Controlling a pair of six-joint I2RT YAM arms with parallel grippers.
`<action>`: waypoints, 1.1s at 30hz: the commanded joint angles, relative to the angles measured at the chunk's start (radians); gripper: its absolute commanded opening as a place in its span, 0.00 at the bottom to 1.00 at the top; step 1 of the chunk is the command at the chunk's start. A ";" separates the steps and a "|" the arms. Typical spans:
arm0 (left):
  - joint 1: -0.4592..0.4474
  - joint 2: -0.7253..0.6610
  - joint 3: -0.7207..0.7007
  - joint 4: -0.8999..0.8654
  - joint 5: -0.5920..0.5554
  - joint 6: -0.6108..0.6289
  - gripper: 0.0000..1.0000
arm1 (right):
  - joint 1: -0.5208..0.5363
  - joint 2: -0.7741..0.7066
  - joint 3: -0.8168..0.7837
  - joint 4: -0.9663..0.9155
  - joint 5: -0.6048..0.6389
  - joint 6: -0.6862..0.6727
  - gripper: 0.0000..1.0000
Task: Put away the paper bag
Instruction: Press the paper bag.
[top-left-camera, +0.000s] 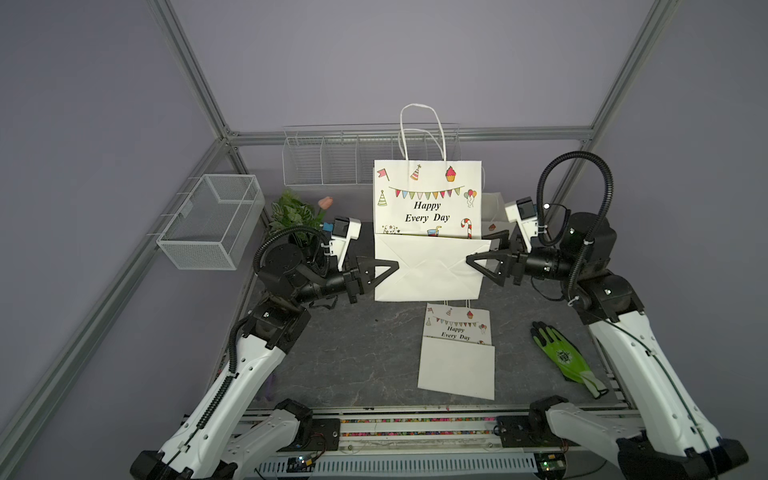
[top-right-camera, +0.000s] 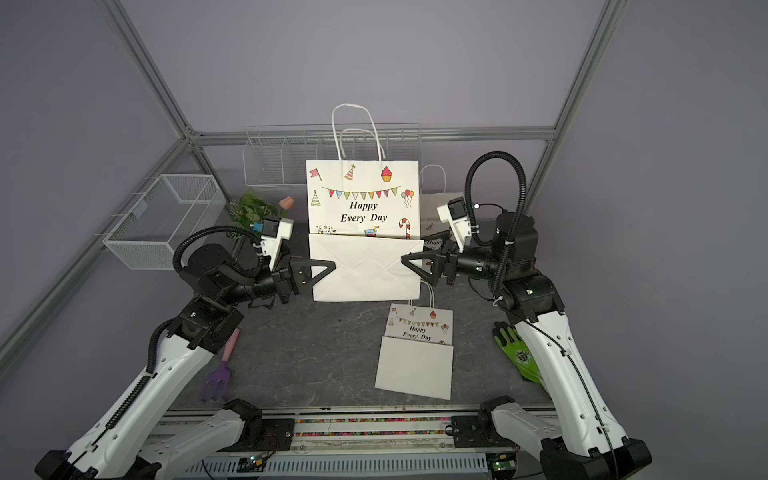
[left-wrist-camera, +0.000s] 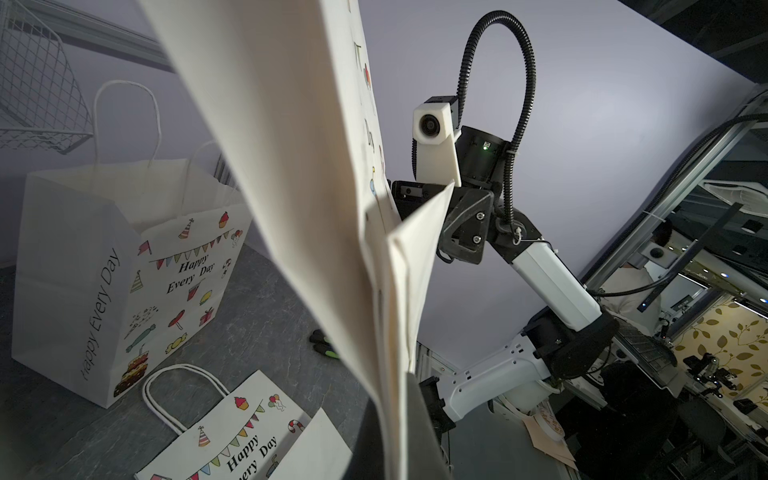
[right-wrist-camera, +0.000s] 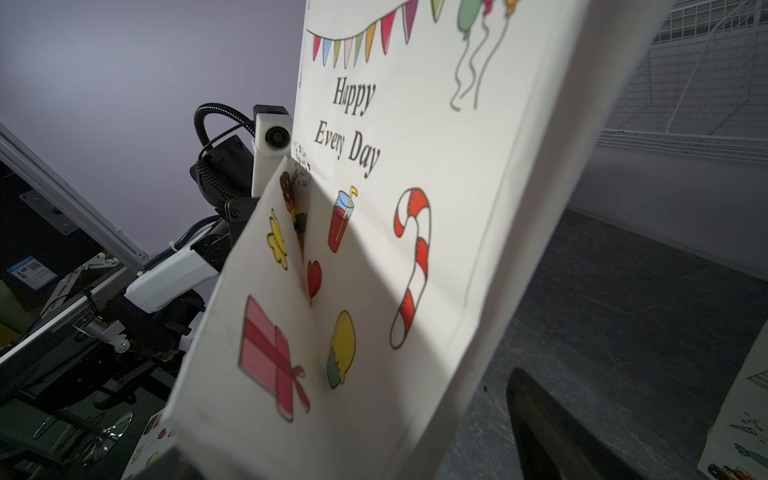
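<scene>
A folded white paper bag (top-left-camera: 428, 199) printed "Happy Every Day" hangs upright above the middle of the table, bottom flap folded up and handles at the top; it also shows in a top view (top-right-camera: 361, 266). My left gripper (top-left-camera: 392, 268) is shut on its left edge, and the left wrist view shows the bag (left-wrist-camera: 291, 166) pinched edge-on in that gripper (left-wrist-camera: 397, 415). My right gripper (top-left-camera: 478, 251) stands open at the right edge. In the right wrist view the bag (right-wrist-camera: 374, 291) lies between the spread jaws of that gripper (right-wrist-camera: 353, 449), one finger (right-wrist-camera: 540, 415) well clear of the paper.
A second folded bag (top-left-camera: 457, 353) lies flat near the front. An opened bag (left-wrist-camera: 104, 270) stands behind at right. A green glove (top-left-camera: 563, 353) lies at right, a purple rake (top-right-camera: 218, 374) at left. Wire basket (top-left-camera: 212, 220), back wire rack (top-left-camera: 328, 158) and plant (top-left-camera: 291, 216) line the edges.
</scene>
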 joint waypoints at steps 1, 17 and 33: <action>0.006 -0.015 0.017 0.009 0.026 0.008 0.00 | -0.001 0.025 -0.005 0.161 -0.113 0.102 0.89; 0.007 0.059 0.050 -0.062 -0.029 0.063 0.00 | 0.053 0.019 0.004 0.197 -0.220 0.153 0.65; 0.008 0.056 0.034 -0.032 -0.042 0.039 0.10 | 0.052 0.038 0.028 -0.047 -0.024 -0.023 0.13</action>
